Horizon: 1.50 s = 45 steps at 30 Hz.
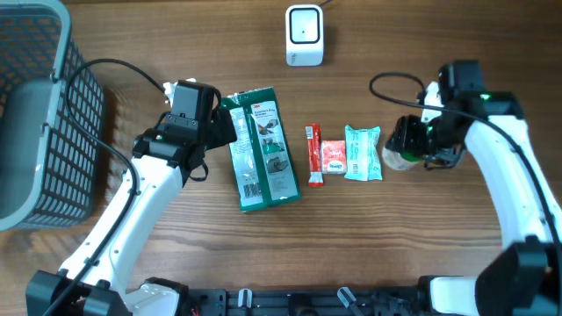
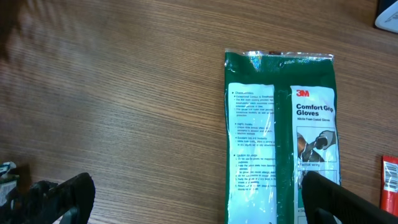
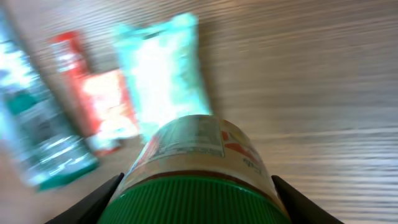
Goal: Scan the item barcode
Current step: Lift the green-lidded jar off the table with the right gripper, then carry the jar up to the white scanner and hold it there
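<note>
R gripper (image 3: 196, 182) pinches green-lidded jar (image 3: 199, 149) — view blurred; L gripper (image 2: 196, 182) fingers spread wide — over gloves pack (image 2: 280, 124).

White arm links (image 1: 140, 197), black joints (image 1: 189, 105), black cables (image 1: 110, 61), black tool fingers (image 2: 339, 199).

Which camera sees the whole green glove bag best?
The overhead view: the whole green glove bag is in sight. The left wrist view is close but cuts off its near end; the right wrist view shows only a blurry edge.
</note>
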Tool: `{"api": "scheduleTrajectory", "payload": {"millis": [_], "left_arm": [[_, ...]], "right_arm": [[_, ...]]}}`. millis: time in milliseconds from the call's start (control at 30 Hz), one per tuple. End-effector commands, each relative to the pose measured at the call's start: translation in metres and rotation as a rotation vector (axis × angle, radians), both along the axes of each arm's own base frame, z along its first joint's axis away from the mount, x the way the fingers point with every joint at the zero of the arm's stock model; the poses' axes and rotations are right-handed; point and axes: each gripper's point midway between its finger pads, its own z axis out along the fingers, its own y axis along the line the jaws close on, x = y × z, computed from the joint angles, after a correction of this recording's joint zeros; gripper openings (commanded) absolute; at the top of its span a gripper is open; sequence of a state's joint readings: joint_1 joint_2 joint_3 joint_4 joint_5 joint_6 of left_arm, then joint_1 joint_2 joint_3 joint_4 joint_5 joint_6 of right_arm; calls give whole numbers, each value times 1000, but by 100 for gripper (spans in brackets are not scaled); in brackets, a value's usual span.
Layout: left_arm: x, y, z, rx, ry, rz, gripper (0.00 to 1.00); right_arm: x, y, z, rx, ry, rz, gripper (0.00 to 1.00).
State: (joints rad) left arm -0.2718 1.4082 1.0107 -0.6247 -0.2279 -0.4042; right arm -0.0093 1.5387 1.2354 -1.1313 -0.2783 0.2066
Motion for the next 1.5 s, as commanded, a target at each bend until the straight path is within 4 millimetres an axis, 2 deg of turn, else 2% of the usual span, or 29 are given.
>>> {"api": "scheduleTrajectory", "payload": {"millis": [0, 67, 433, 767, 1000, 1100, 1333, 1400, 1467], "left_arm": [[3, 4, 3, 18, -11, 5, 100], [3, 4, 3, 17, -11, 5, 100], [3, 4, 3, 17, -11, 5, 100], [3, 4, 3, 17, -11, 5, 100], [3, 4, 3, 17, -11, 5, 100], [3, 4, 3, 17, -11, 5, 100], [3, 4, 3, 17, -11, 5, 100], [3, 4, 3, 17, -11, 5, 100], [3, 4, 3, 17, -11, 5, 100]], "right_arm": [[-15, 54, 34, 343, 13, 66, 4], [-21, 69, 45, 453, 37, 73, 4], [-34, 97, 77, 710, 121, 35, 4], [-21, 99, 77, 699, 46, 70, 4], [-17, 98, 71, 608, 36, 71, 4], [-5, 95, 93, 574, -15, 62, 5], [45, 91, 203, 444, -331, 71, 4], [64, 95, 226, 418, -426, 78, 4], [85, 101, 238, 391, -516, 94, 5]]}}
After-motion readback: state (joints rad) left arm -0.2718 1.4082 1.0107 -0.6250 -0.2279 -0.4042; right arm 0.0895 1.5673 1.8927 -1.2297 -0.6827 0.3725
